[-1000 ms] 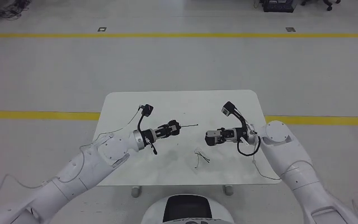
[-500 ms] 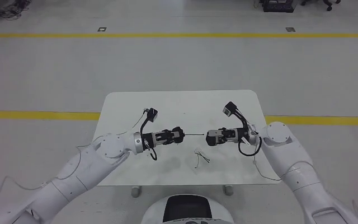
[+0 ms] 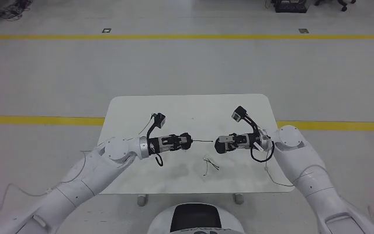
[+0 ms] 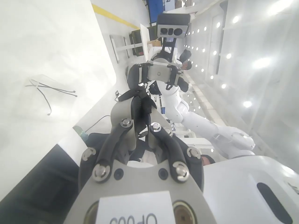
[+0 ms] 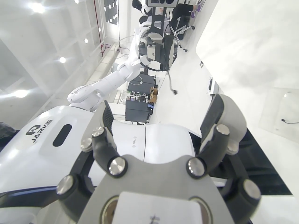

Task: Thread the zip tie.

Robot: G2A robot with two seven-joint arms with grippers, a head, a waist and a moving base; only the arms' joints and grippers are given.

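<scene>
My left gripper [image 3: 186,140] is shut on a thin black zip tie [image 3: 201,141] and holds it level above the white table [image 3: 175,108]. The tie's free end points at my right gripper [image 3: 218,144] and stops just short of it. In the right wrist view my right gripper [image 5: 161,102] is open with nothing between its fingers, and the held zip tie [image 5: 171,82] sticks out of the left gripper [image 5: 163,57] farther off. In the left wrist view the left gripper's fingers [image 4: 140,103] are pressed together.
Several loose zip ties [image 3: 209,165] lie on the table just in front of the two grippers, near the front edge. The same loose zip ties [image 4: 46,89] also show on the tabletop in the left wrist view. One tie end [image 5: 286,120] lies on the table.
My left gripper has swung toward the front and right, bringing the zip tie level with the right gripper. The tie's tip now sits close to it. The right arm has barely moved.
</scene>
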